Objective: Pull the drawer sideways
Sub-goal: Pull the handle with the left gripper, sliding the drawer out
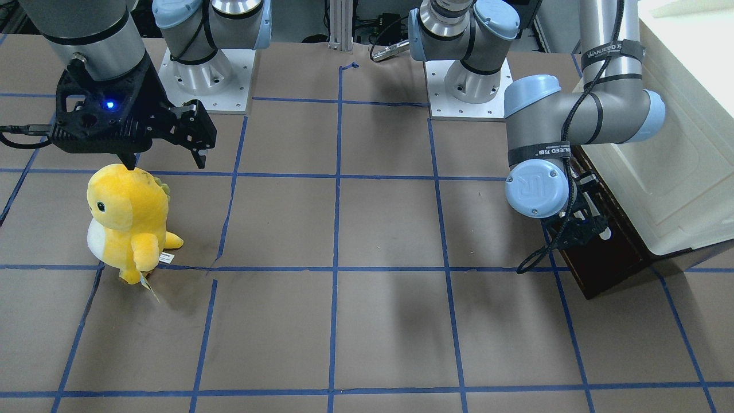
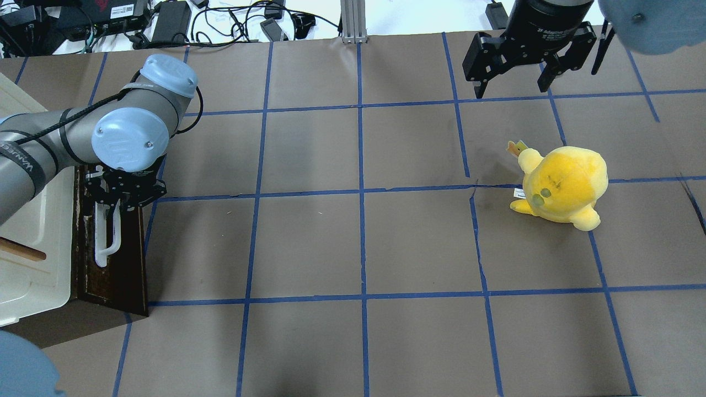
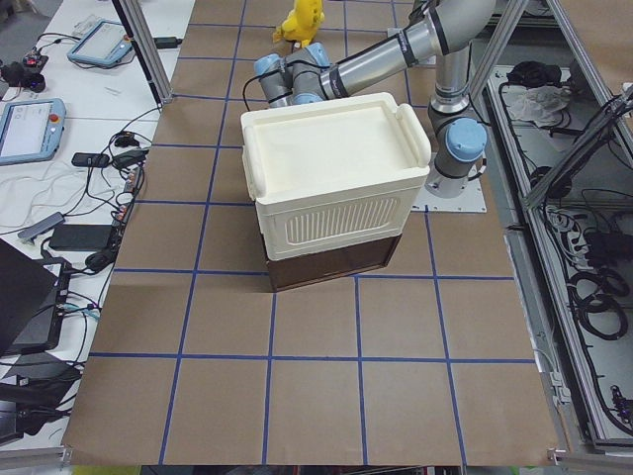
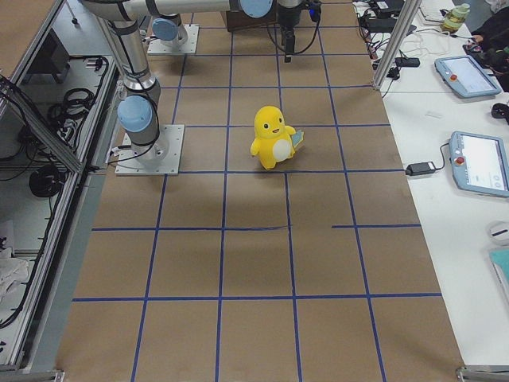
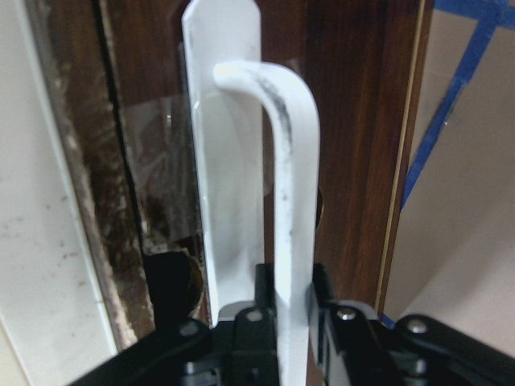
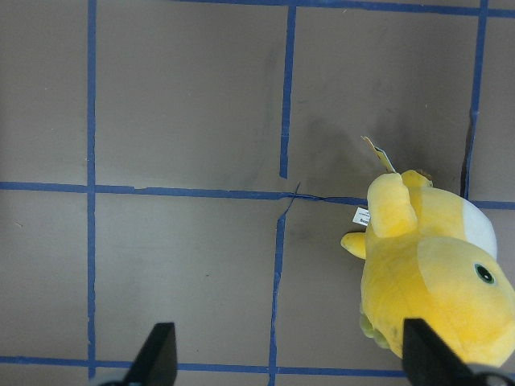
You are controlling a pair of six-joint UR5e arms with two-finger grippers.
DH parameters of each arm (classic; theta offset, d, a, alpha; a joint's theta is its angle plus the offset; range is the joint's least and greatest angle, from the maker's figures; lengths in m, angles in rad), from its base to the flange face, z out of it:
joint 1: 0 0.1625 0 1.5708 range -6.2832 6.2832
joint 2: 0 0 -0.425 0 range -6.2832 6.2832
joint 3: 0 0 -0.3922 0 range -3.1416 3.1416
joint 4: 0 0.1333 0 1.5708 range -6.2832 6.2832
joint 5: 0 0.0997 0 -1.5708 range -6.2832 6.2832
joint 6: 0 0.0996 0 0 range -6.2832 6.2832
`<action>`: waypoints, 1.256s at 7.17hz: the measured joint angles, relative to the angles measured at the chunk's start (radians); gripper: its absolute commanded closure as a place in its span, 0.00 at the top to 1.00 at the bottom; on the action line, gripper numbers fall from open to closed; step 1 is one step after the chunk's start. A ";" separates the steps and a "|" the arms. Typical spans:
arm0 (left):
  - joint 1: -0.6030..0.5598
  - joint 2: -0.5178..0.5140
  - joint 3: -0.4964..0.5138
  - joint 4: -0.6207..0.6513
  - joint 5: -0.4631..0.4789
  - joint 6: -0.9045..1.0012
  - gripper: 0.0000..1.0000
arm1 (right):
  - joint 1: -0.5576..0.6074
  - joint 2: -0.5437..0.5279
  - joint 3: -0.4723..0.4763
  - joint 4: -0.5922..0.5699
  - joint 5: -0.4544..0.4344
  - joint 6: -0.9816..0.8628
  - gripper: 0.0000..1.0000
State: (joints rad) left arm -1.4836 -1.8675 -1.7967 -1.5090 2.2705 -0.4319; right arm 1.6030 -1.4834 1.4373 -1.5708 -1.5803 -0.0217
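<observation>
The drawer [image 2: 118,264] shows its dark brown front under the cream-white cabinet [image 2: 27,264] at the table's left end. Its pale interior is hidden. My left gripper [image 2: 118,196] is shut on the drawer's long white bar handle [image 2: 105,242]. In the left wrist view the handle [image 5: 294,201] runs between the two fingers, against the brown front [image 5: 354,121]. In the front-facing view this gripper [image 1: 585,221] sits at the drawer front [image 1: 608,269]. My right gripper [image 2: 513,82] is open and empty, held above the table. The right wrist view shows its fingertips [image 6: 161,354] apart.
A yellow plush toy [image 2: 562,182] stands on the brown mat on the right side, just below my right gripper in the front-facing view [image 1: 129,221]. The cabinet [image 3: 331,188] takes up the table's left end. Blue tape lines grid the mat.
</observation>
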 measured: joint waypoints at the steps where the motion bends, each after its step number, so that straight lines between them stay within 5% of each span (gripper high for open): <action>1: -0.002 0.000 0.001 -0.003 -0.004 -0.001 0.13 | 0.000 0.000 0.000 0.000 0.000 0.000 1.00; 9: -0.051 0.002 0.006 -0.022 -0.009 -0.054 0.14 | 0.000 0.000 0.000 0.000 0.000 0.000 1.00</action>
State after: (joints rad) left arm -1.5347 -1.8658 -1.7908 -1.5308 2.2612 -0.4859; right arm 1.6030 -1.4834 1.4373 -1.5708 -1.5800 -0.0215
